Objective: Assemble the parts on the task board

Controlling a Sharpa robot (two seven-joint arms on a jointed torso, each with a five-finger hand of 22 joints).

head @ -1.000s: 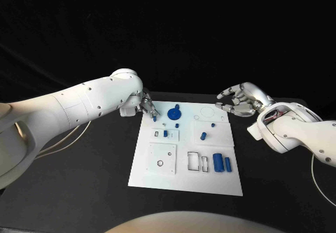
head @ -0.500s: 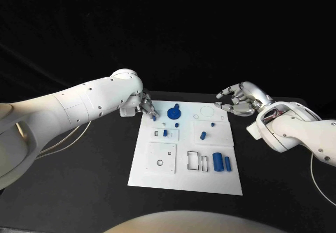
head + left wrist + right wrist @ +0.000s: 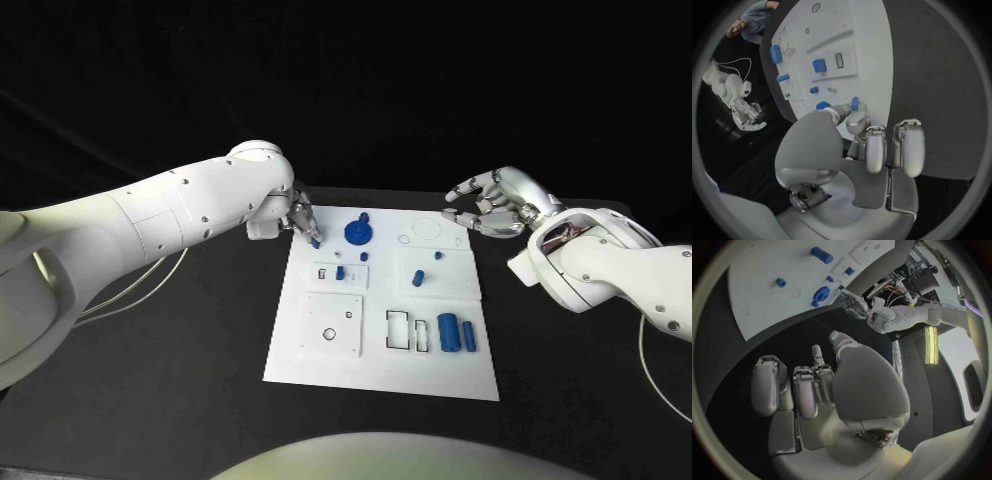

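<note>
The white task board (image 3: 378, 352) lies in the middle of the black table. My left hand (image 3: 303, 218) hovers over the board's far left corner and pinches a small blue part (image 3: 316, 241) between thumb and finger; the left wrist view shows the same blue part (image 3: 854, 103) at the fingertips above the board (image 3: 854, 30). A round blue piece (image 3: 358, 235) stands just beside it. My right hand (image 3: 490, 205) hangs off the board's far right corner with its fingers curled in and nothing in them, as the right wrist view of that hand (image 3: 817, 385) confirms.
Two blue cylinders (image 3: 457, 333) lie near the board's right edge, and small blue pieces (image 3: 418, 278) stand mid-board. White square plates and rectangular slots (image 3: 405, 331) occupy the near half. Cables (image 3: 137, 285) trail on the table to the left.
The right hand has stayed in place. The left hand stays in place with the small blue part.
</note>
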